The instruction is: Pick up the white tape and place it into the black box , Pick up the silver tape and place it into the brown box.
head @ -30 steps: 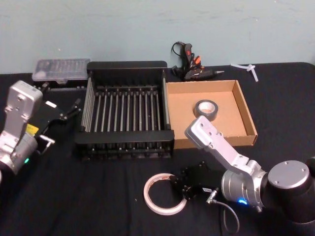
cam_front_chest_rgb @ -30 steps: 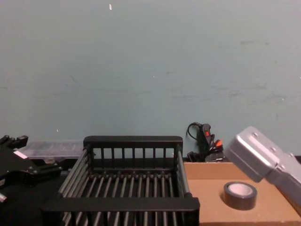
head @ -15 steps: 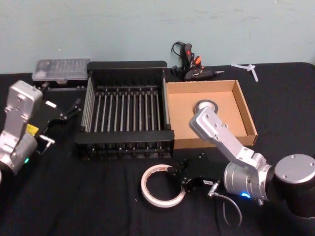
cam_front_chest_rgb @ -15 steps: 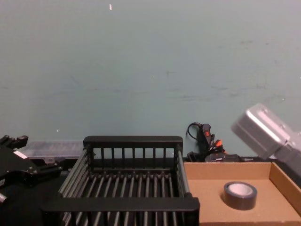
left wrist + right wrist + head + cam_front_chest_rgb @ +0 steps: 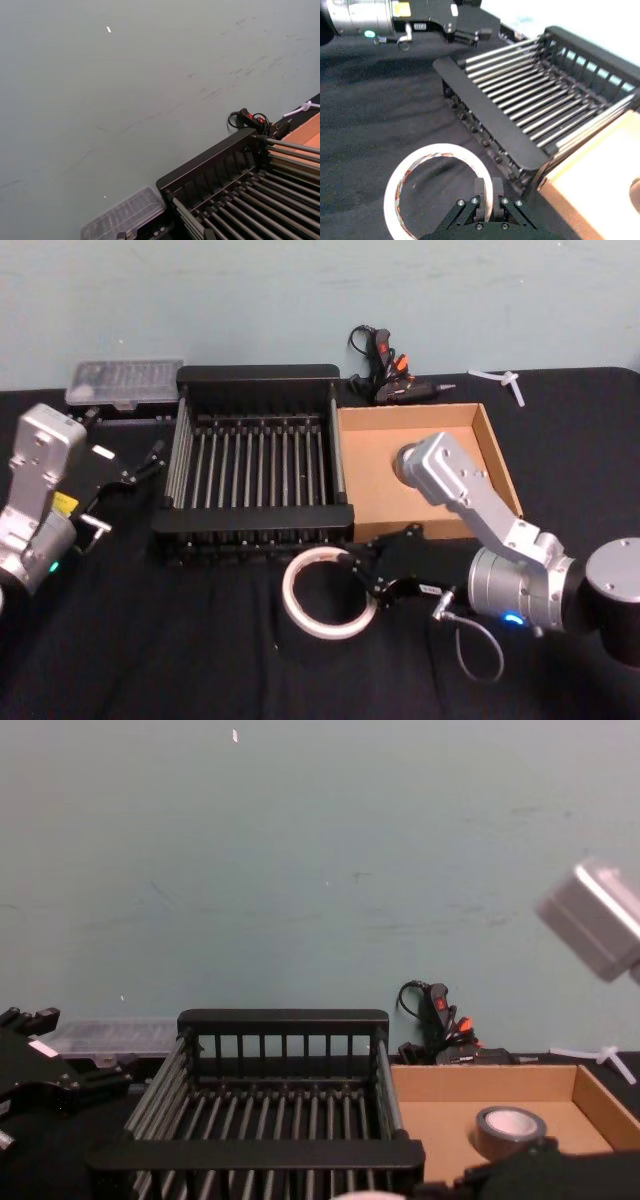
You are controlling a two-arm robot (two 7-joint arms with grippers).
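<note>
Under the right claw [image 5: 352, 565] and all round it, black cloth-covered table [image 5: 150, 660]

Just ahead of that claw and a little to its left, black plastic crate with slatted sides and floor and a thick solid rim [image 5: 250, 515]; nothing lying on the bars. Near rim closest to the fingertips, long side running across the reach.

Ahead and to the claw's right, touching the crate's side wall, shallow brown cardboard box with low walls [image 5: 505, 480].

Pinched at the claw itself, large thin white ring of tape with red print on its inner core [image 5: 288, 595]. Juts out from the fingertips toward the robot's left, tipped rather than flat, hole wide open, short of the crate's near rim.

Inside the brown box, ahead of the claw, small thick roll of dull silver-grey tape with a pale core [image 5: 512, 1125], resting flat on the cardboard floor; so that half of the job judged done.

Right claw clamped on the white ring: fingers drawn close together over the near part of the band, seen from the right wrist camera. Crate's open top ahead and leftward from the grip, so likely next a lift over the rim and a short carry forward before letting go; main risk judged to be the ring's far edge catching that rim.

Well off to the claw's left, beyond the crate's other side, left gripper [image 5: 150, 460] parked; fingers spread wide
</note>
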